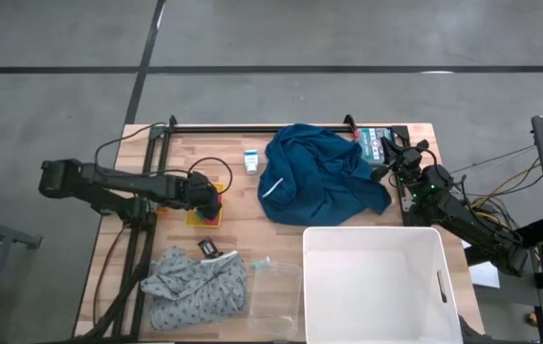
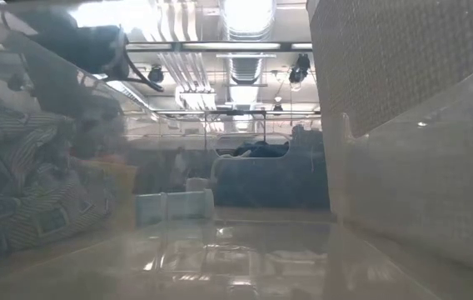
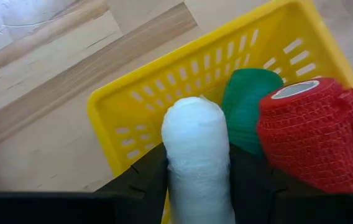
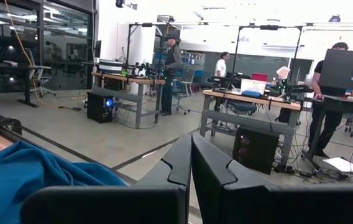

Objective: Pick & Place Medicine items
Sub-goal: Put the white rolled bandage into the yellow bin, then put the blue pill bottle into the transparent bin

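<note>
Over the yellow basket (image 3: 164, 106), left jaws clench a white roll (image 3: 196, 155); right jaws shut.

The wooden table (image 1: 243, 215) carries a blue cloth (image 1: 321, 174), a grey cloth (image 1: 195, 284) and a white bin (image 1: 377, 282). A yellow basket (image 1: 205, 212) and small white carton (image 1: 251, 161) also lie there.

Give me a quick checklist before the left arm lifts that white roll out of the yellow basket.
1. Grip: left pincer closed on the white roll, a finger on each side. Ok.
2. Neighbours: green roll and red roll sit right beside it and might get dragged along. Not ok.
3. Yellow basket held in place: cannot tell.
4. Drop spot: white bin open, nothing visible inside. Ok.
5. Right pincer shut, parked at the table's far right corner beyond the blue cloth. Ok.
</note>
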Motion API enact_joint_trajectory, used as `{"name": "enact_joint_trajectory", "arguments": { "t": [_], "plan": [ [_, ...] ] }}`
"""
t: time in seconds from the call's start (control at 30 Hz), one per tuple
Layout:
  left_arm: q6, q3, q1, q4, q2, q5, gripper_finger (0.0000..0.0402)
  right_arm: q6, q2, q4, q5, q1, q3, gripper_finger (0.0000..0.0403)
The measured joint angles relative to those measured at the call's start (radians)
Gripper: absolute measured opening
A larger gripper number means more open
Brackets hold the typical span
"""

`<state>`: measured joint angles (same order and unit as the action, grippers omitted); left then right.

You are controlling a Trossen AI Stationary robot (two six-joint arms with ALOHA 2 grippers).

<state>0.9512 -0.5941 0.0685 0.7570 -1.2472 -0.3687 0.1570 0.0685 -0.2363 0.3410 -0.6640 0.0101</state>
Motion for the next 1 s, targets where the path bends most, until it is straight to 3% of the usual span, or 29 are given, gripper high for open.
{"name": "enact_joint_trajectory", "arguments": {
  "t": [0.33, 0.8, 1.0],
  "plan": [
    [0.000, 0.000, 0.000, -0.002, 0.000, 0.002, 0.0153, 0.000, 0.000, 0.000, 0.000, 0.000, 0.000, 0.0008],
    [0.000, 0.000, 0.000, -0.015, 0.000, 0.003, 0.0233, 0.000, 0.000, 0.000, 0.000, 0.000, 0.000, 0.0008],
    [0.000, 0.000, 0.000, -0.016, 0.000, 0.002, 0.0250, 0.000, 0.000, 0.000, 0.000, 0.000, 0.000, 0.0008]
  ]
}}
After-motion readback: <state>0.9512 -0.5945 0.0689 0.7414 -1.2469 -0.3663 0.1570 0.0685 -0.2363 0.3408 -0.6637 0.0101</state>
